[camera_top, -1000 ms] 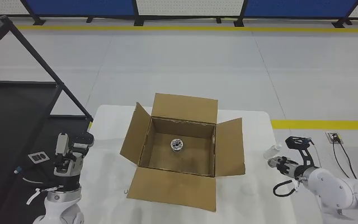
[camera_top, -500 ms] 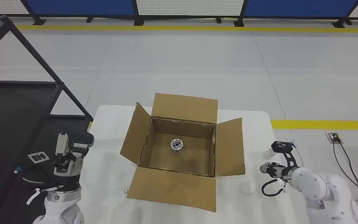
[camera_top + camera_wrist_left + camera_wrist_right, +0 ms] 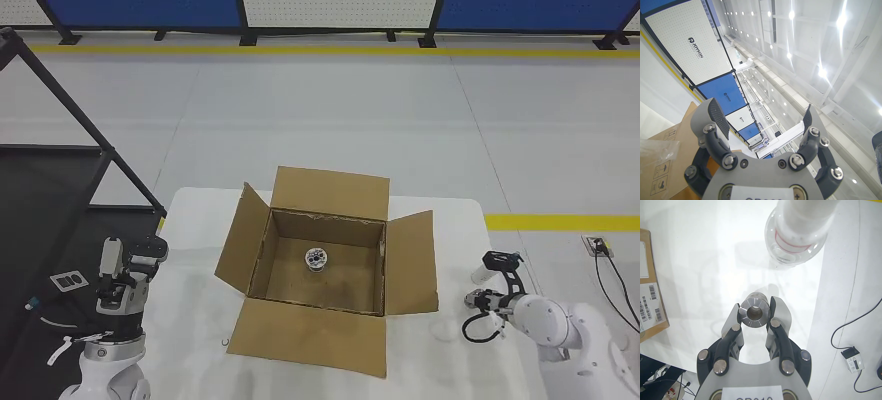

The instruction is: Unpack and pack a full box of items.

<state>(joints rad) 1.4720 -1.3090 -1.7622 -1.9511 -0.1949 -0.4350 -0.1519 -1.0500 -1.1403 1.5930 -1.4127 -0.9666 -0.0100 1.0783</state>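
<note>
top view shows white table on pale floor with yellow line; right tool grips metal cylinder, left tool spread

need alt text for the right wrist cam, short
The right pincer is shut on a short hollow metal cylinder, seen end-on, over the white table. A clear plastic bottle is just beyond it, and a cardboard box flap with barcode labels lies off to one side.

place: industrial hall | signs: yellow floor line, partition panels, high lit ceiling
</note>
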